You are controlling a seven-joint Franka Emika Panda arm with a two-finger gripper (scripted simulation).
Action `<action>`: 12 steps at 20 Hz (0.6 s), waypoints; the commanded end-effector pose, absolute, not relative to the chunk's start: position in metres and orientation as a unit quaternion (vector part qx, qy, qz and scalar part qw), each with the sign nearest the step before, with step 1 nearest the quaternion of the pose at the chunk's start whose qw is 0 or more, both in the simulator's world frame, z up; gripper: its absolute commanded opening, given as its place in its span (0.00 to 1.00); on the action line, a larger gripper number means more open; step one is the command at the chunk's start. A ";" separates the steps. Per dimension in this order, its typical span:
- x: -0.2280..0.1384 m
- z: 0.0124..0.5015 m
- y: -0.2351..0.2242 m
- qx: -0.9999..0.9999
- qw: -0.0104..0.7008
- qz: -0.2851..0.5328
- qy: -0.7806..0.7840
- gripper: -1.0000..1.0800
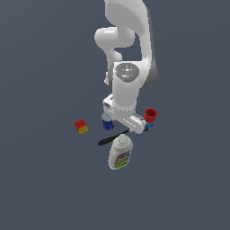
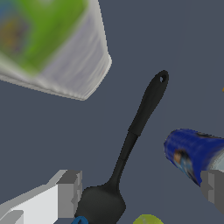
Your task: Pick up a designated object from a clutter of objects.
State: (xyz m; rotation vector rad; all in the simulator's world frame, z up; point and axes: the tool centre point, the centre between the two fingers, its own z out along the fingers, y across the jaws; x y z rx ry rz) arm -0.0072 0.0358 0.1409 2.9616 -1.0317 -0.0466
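Lying flat on the dark grey floor, a long black spatula point(image 2: 131, 144) is seen from the wrist camera, its slim handle ending in a small hanging hole and its wider flat head close to the claw. The claw point(image 2: 140, 192) is spread wide: one grey fingertip point(image 2: 69, 192) sits just beside the spatula's head, the other point(image 2: 213, 188) is well off to the far side, and nothing is held between them. A blue can point(image 2: 190, 153) stands upright near the handle. A white bottle point(image 2: 52, 43) with a green label fills one corner of that view, blurred. A sliver of a yellow-green ball point(image 2: 146, 218) shows at the picture's edge.

In the exterior view, the white robot arm point(image 1: 128, 67) is bent low over the clutter. A red-and-yellow cube point(image 1: 81, 126) stands apart at the exterior view's left, and a red cup point(image 1: 151, 115) sits at the right, beside the arm's wrist.
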 end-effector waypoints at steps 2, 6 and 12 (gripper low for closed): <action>-0.010 0.124 0.040 0.929 0.002 -0.012 -0.369 0.96; -0.014 0.105 0.045 0.911 0.001 -0.008 -0.413 0.96; -0.019 0.084 0.050 0.886 0.001 -0.004 -0.463 0.96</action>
